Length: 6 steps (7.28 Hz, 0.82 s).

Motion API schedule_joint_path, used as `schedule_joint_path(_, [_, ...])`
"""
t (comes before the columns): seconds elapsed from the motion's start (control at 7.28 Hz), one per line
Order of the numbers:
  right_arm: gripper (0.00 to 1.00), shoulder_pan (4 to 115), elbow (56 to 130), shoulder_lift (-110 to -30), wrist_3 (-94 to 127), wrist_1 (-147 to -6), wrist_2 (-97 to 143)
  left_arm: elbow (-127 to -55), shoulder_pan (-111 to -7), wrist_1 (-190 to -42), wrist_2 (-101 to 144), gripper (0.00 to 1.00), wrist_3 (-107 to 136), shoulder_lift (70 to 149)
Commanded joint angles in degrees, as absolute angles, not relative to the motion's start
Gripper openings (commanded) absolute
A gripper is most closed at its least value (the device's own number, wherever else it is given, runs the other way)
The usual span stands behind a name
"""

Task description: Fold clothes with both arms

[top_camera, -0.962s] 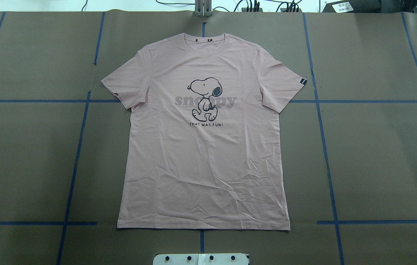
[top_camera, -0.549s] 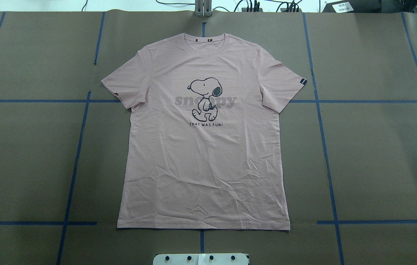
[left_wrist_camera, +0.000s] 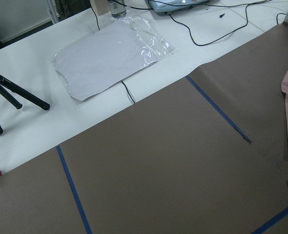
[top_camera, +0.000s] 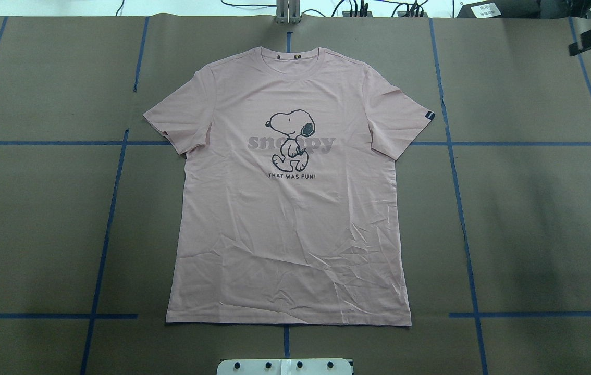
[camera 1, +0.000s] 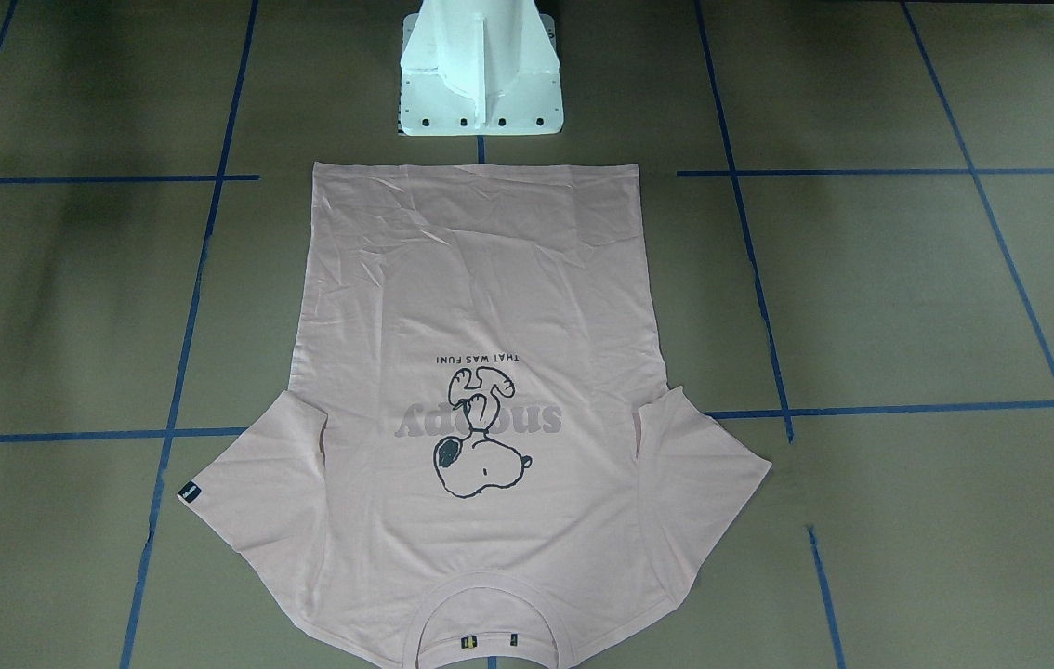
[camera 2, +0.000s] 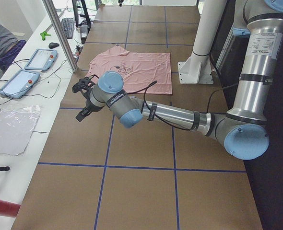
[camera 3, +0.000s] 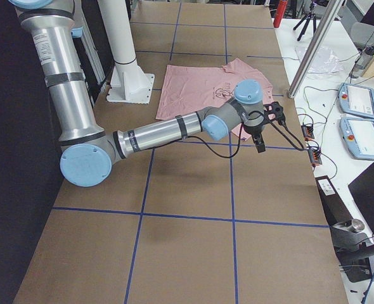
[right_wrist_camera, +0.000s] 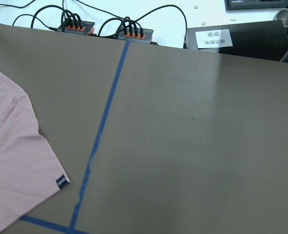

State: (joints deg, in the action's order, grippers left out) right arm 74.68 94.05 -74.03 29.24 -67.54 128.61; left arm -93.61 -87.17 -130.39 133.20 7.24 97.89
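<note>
Brown paper (top_camera: 535, 219) covers the whole table, flat and matte, divided into big rectangles by blue tape lines (top_camera: 459, 208). A white bench (left_wrist_camera: 27, 63) beside it carries cables and a crinkled clear plastic bag (left_wrist_camera: 110, 53). The pale pink T-shirt (top_camera: 285, 229) lies spread flat in the middle, print up, its hem near the white base (camera 1: 480, 84), with small wrinkles low down. The left gripper (camera 2: 84, 103) and the right gripper (camera 3: 263, 130) hang over bare paper, one on each side of the shirt. Their fingers are apart.
</note>
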Motion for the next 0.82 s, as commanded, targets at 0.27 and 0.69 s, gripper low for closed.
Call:
schedule_joint_path(0.27, [0.98,55.67,88.88,-69.87,48.93,-56.82,109.01,-93.87,-86.48,-130.78,133.33,1.00,7.12,97.91])
schedule_joint_path(0.69, [0.85,49.85,82.37,-69.52,53.67,-49.17,102.23,-93.95,-86.48,-131.31,133.33,1.00,7.29,97.91])
